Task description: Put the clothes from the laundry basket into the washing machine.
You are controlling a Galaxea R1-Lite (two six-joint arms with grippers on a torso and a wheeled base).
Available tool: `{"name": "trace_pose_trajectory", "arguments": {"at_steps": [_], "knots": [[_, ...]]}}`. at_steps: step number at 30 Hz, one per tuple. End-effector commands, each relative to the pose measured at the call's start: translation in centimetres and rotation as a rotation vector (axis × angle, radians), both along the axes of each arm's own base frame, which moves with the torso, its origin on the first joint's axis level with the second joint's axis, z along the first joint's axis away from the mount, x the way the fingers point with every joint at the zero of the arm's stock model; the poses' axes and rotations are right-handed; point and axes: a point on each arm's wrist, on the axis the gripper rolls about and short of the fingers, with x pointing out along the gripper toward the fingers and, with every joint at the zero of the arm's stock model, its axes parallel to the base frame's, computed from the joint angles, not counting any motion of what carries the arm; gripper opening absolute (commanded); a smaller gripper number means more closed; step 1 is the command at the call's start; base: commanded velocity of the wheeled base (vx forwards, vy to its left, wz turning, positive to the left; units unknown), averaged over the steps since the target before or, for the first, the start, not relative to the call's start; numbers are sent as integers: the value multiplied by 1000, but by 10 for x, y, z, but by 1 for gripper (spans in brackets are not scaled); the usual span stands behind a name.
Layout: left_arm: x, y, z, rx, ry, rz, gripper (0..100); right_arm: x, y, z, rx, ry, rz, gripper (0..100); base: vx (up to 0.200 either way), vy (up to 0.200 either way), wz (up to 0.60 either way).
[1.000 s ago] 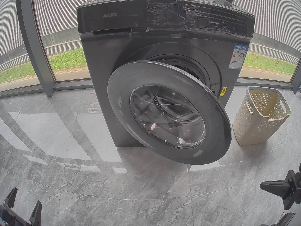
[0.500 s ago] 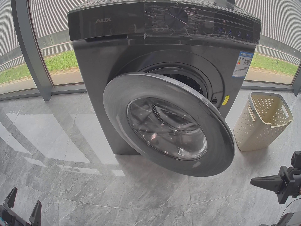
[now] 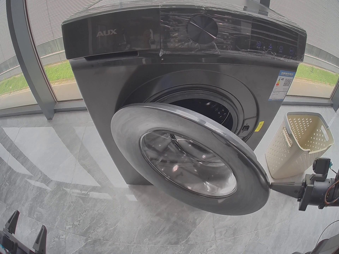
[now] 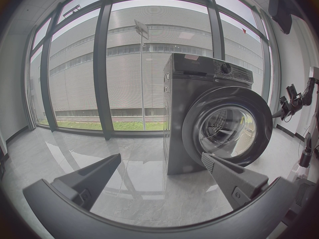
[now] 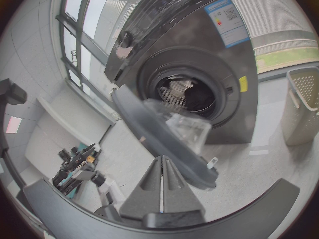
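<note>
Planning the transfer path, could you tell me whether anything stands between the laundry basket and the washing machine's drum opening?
Nothing visible does. The door hangs open, free edge out front, and only bare floor lies between the laundry basket and the drum opening.

site: bare glass-walled indoor hall, test-room look | washing machine (image 3: 183, 74), panel film-wrapped, freestanding just ahead of right claw (image 3: 277, 187) | grey marble-look floor tiles (image 3: 70, 180) beneath claw | floor-to-ceiling windows (image 3: 49, 14) beyond machine, louvred building (image 4: 153, 73) and grass (image 3: 60, 72) outside
</note>
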Motion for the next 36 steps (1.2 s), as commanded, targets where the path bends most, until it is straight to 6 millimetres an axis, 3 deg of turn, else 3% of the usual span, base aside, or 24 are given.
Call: {"name": "trace_pose_trajectory", "arguments": {"at_steps": [1, 8, 14, 24, 29, 36], "knots": [[0, 0, -5, 2, 1, 0, 100, 15, 4, -4, -37, 22, -39, 0, 0, 0, 0], [0, 0, -5, 0, 1, 0, 100, 33, -8, 18, -46, -93, -224, 0, 0, 0, 0], [0, 0, -5, -4, 2, 2, 100, 19, -11, 24, -33, -137, -224, 0, 0, 0, 0], [0, 0, -5, -10, 2, 2, 100, -25, -3, -20, -142, 26, -28, 0, 0, 0, 0], [0, 0, -5, -9, 2, 0, 100, -27, -1, -26, -149, 36, 47, 0, 0, 0, 0], [0, 0, -5, -12, 2, 0, 100, -13, 4, -24, -158, 61, 50, 0, 0, 0, 0]]}}
